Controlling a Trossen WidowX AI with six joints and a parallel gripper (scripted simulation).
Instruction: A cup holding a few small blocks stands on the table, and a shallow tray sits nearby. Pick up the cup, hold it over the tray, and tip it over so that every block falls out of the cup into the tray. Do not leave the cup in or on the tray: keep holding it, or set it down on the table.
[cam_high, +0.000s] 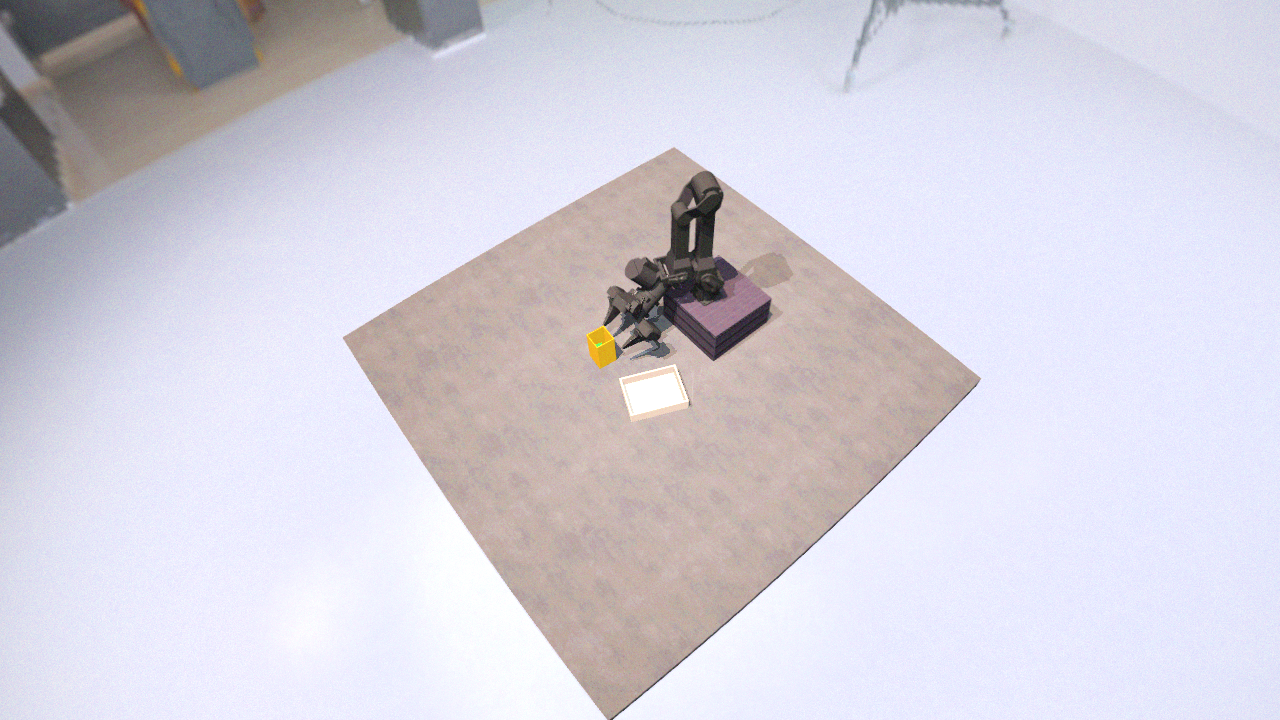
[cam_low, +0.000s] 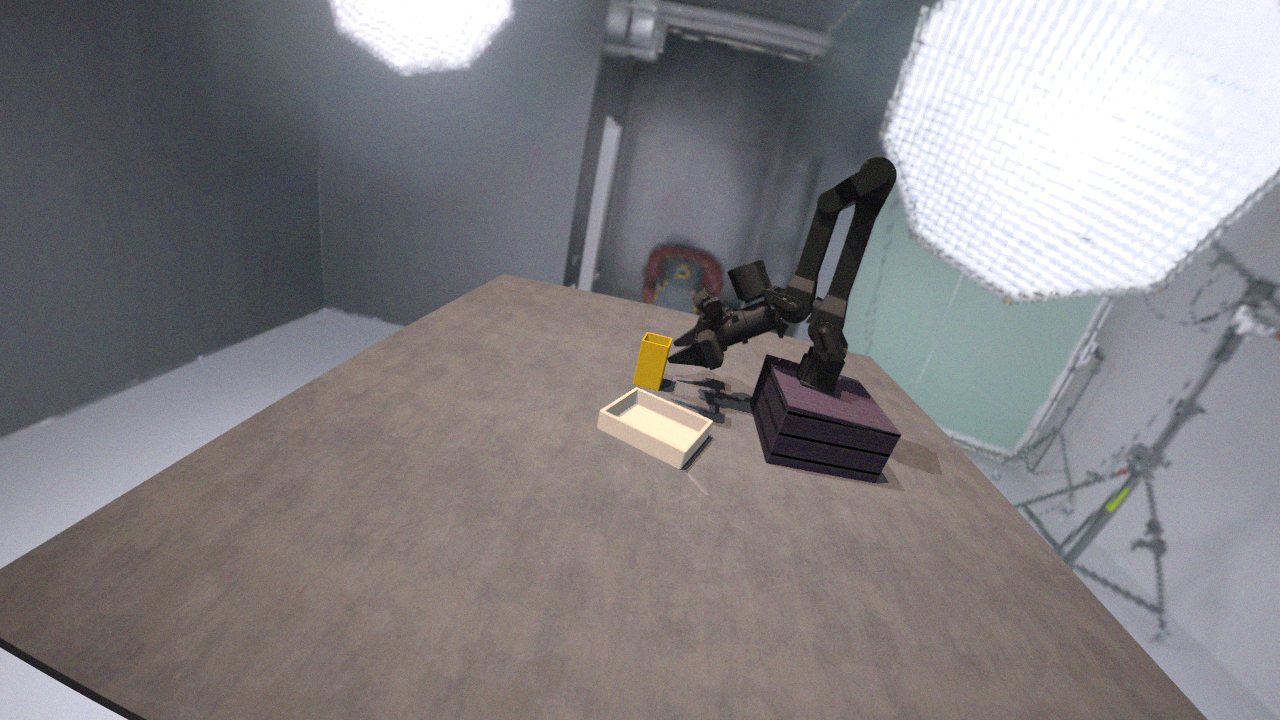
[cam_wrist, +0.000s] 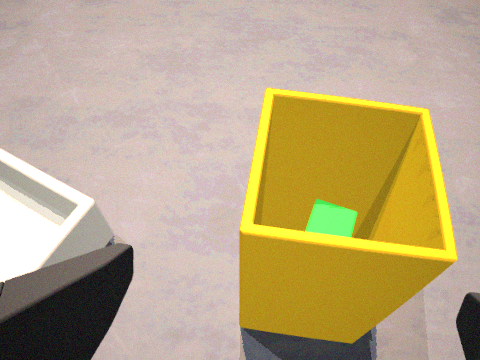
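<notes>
Facing the upright yellow cup (cam_high: 602, 351) (cam_low: 652, 361) (cam_wrist: 320, 285), the pincer (cam_high: 614, 335) (cam_low: 672, 351) (cam_wrist: 295, 280) gapes wide.

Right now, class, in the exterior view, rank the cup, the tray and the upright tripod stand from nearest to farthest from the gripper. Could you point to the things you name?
1. Yellow cup (cam_high: 602, 350) (cam_low: 650, 361) (cam_wrist: 305, 285): just ahead of the open gripper (cam_high: 615, 334) (cam_low: 671, 350) (cam_wrist: 295, 285).
2. Cream tray (cam_high: 659, 413) (cam_low: 640, 437) (cam_wrist: 80, 235): on the table, below the gripper.
3. Tripod stand (cam_low: 1154, 539): far right, beyond the table.
</notes>
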